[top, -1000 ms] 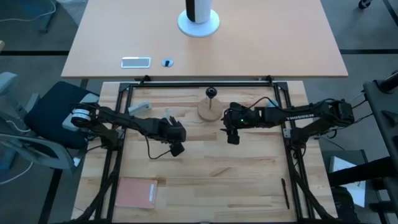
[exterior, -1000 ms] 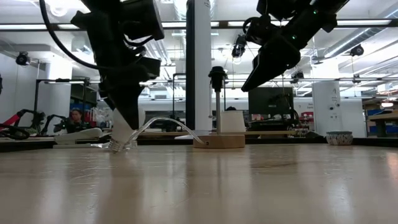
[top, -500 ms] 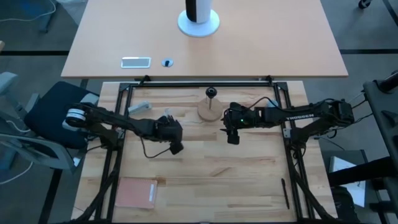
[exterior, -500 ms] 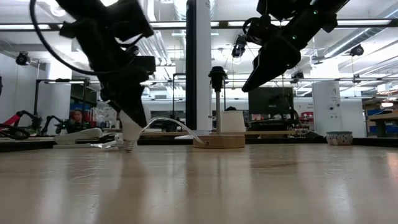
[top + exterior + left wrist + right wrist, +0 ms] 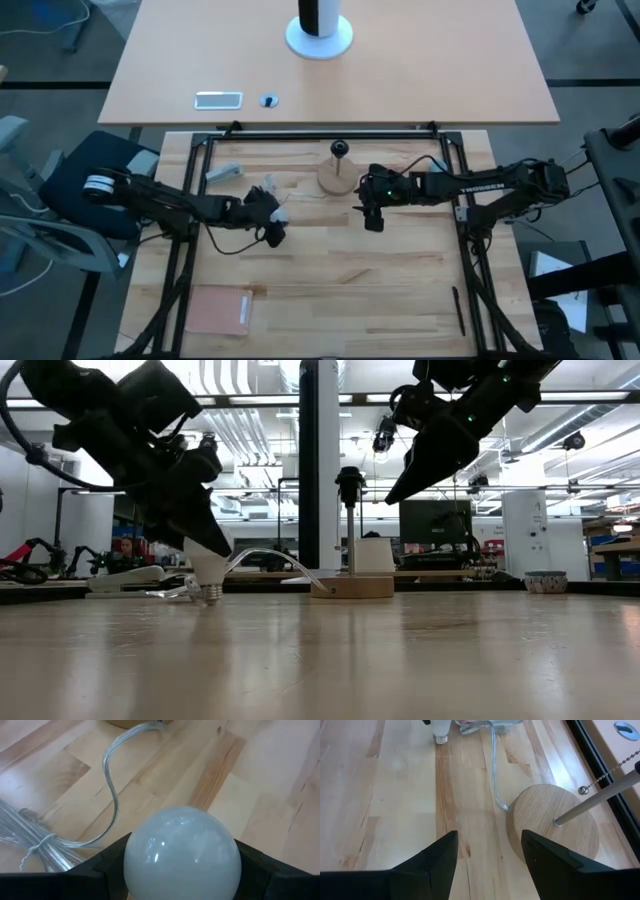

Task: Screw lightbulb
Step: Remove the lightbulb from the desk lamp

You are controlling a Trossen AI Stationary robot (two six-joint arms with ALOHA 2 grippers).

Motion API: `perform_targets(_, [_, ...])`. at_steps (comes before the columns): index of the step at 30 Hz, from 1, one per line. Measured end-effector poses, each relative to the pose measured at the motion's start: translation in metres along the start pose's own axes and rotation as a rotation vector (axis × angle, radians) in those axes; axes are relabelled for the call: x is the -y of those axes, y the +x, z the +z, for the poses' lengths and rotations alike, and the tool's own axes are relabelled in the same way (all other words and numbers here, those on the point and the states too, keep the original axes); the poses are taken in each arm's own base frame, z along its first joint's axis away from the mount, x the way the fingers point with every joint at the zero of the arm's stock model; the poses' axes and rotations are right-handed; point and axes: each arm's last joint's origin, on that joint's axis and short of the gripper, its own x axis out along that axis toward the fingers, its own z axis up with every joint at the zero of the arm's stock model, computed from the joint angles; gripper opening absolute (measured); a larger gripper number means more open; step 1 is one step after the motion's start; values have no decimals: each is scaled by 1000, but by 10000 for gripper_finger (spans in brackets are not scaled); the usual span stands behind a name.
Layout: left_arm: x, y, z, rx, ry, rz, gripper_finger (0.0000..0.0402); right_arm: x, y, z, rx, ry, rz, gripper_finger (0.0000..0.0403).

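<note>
The frosted white lightbulb (image 5: 182, 851) is in my left gripper (image 5: 276, 216), left of the table's middle. Its grey screw base (image 5: 211, 595) points down, just at the tabletop; I cannot tell whether it touches. The black socket stem (image 5: 349, 482) stands upright on its round wooden base (image 5: 335, 179) at the far middle. My right gripper (image 5: 373, 217) is open and empty. It hovers above the table just to the right of the wooden base (image 5: 553, 827). My left gripper pinches the bulb's round globe (image 5: 150, 865) between its two fingers (image 5: 107, 867), one on each side. The fingers slant down from the table's left side. The bulb hangs below them, upright, with its screw base lowest.
A clear cord (image 5: 111, 795) runs from the wooden base to a bundled coil (image 5: 268, 189) just beyond the bulb. A small grey piece (image 5: 224, 172) lies at the far left, a brown pad (image 5: 220, 310) at the near left, and a black pen (image 5: 460, 311) at the near right.
My left gripper has tipped from pointing straight down to slanting. Its wrist has swung toward the table's left edge. It stays shut on the bulb, which has shifted a little toward the wooden base and now is upright.
</note>
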Motion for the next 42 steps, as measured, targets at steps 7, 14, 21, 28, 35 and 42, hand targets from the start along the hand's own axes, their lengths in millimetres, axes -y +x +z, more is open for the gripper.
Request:
perform_targets(7, [3, 5, 1, 4, 3, -3, 240, 0, 0, 0, 2, 0, 0, 213])
perform_targets(14, [10, 7, 10, -35, 30, 3, 240, 0, 0, 0, 5, 1, 0, 213])
perform_targets(21, [14, 11, 15, -55, 44, 20, 248, 0, 0, 0, 4, 1, 0, 213])
perform_targets(28, [14, 12, 13, -55, 42, 27, 257, 0, 0, 0, 0, 0, 1, 213])
perform_targets(35, [14, 12, 14, -55, 32, 26, 258, 0, 0, 0, 1, 1, 2, 213])
perform_targets(42, [14, 12, 14, -55, 18, 26, 259, 0, 0, 0, 1, 0, 3, 213])
